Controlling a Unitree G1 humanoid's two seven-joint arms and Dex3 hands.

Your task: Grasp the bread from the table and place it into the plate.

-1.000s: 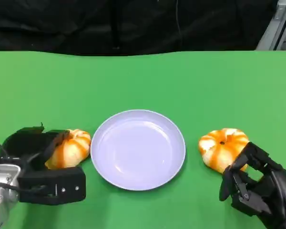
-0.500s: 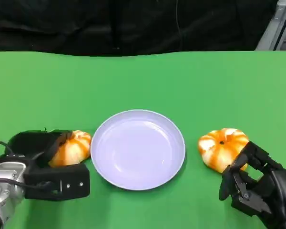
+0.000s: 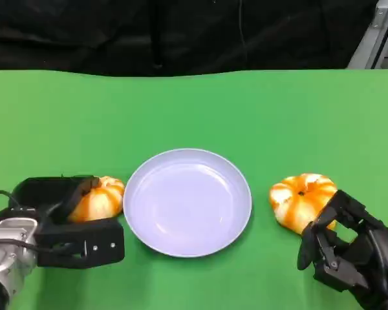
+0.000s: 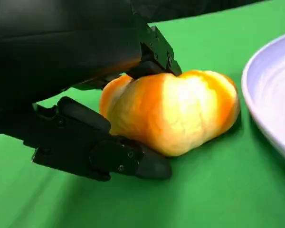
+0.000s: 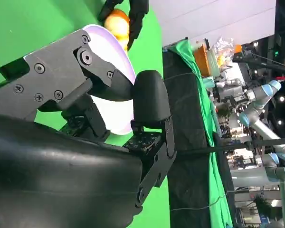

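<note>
A: Where's the bread, and has either hand got hold of it?

B: There are two pieces. The left bread (image 3: 98, 200) sits on the green tabletop (image 3: 194, 110), just beside the left rim of the plate (image 3: 187, 202). The left hand (image 3: 64, 223) has its fingers still open around it. In the left wrist view one finger (image 4: 154, 47) is at its far side and another (image 4: 109, 156) at its near side, but I'd call it not yet gripped, and its base appears to rest on the cloth

A: And the other side?

B: The right bread (image 3: 301, 199) lies just off the plate's right rim. The right hand (image 3: 346, 255) is right beside it, fingers curled toward its near edge and perhaps brushing it, but not wrapped around it. It holds nothing, though the right wrist view doesn't settle it: that one is mostly the hand's own shell, with the plate behind

A: Why come at the left one sideways?

B: My guess is that clamping it front and back from the outer side keeps the plate side free, so the bread can be lifted over the rim without the fingers knocking the plate. It looks soft, so a hard squeeze may dent it

A: The plate?

B: Nothing in it yet, so no placing is done
</note>
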